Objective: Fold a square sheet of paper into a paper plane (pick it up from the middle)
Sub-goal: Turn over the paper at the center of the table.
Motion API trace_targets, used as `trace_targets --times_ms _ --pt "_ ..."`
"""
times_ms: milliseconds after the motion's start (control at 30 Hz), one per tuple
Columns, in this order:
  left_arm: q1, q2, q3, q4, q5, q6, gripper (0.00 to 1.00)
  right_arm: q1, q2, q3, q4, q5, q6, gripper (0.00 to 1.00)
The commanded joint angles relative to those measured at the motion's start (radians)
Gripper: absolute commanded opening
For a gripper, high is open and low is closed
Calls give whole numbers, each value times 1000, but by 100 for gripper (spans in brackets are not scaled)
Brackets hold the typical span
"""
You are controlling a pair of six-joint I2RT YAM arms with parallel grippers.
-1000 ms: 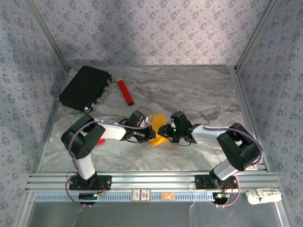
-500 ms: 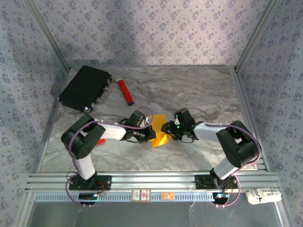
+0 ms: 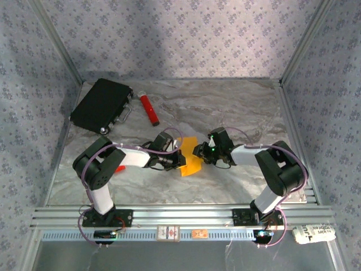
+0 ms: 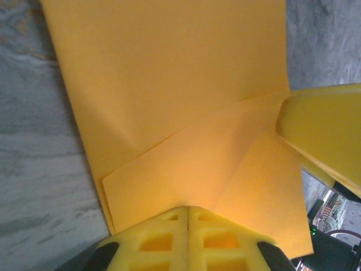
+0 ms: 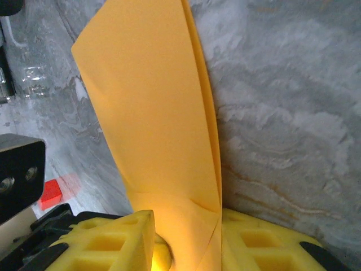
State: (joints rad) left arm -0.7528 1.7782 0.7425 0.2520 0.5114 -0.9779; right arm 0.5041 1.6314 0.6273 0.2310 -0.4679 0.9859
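The square sheet of paper (image 3: 192, 161) is orange-yellow and partly folded, lying mid-table between the two grippers. My left gripper (image 3: 180, 158) is shut. In the left wrist view its tips (image 4: 188, 210) rest against the near edge of the sheet (image 4: 169, 96), where a folded flap and a diagonal crease show. My right gripper (image 3: 199, 152) stands at the sheet's right side. From the right wrist, a raised fold of the paper (image 5: 158, 113) runs down between the fingers (image 5: 183, 237). It lies against the right finger, and a small gap remains at the left finger.
A black case (image 3: 101, 105) lies at the back left, with a red cylinder (image 3: 149, 109) beside it. A small red block (image 3: 119, 168) sits by the left arm and also shows in the right wrist view (image 5: 51, 192). Metal rails frame the table.
The right gripper's jaws have narrowed around the raised fold of paper, and its wrist has shifted slightly back and right. The left gripper has stayed shut in place.
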Motion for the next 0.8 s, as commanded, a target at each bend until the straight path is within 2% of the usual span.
trace_targets --times_ms 0,233,467,633,767 --pt "9 -11 -13 -14 9 10 3 -10 22 9 22 -7 -19 31" --pt "8 -22 -13 -13 12 7 5 -20 33 2 29 -9 -20 24" --pt "10 -67 -6 -16 8 -1 19 -34 25 -15 50 -27 -20 8" --pt "10 -130 6 -63 -20 14 27 -36 -31 -31 52 -28 -40 4" --pt "12 -198 5 -113 -59 44 32 -38 -97 -31 -10 -12 -77 4"
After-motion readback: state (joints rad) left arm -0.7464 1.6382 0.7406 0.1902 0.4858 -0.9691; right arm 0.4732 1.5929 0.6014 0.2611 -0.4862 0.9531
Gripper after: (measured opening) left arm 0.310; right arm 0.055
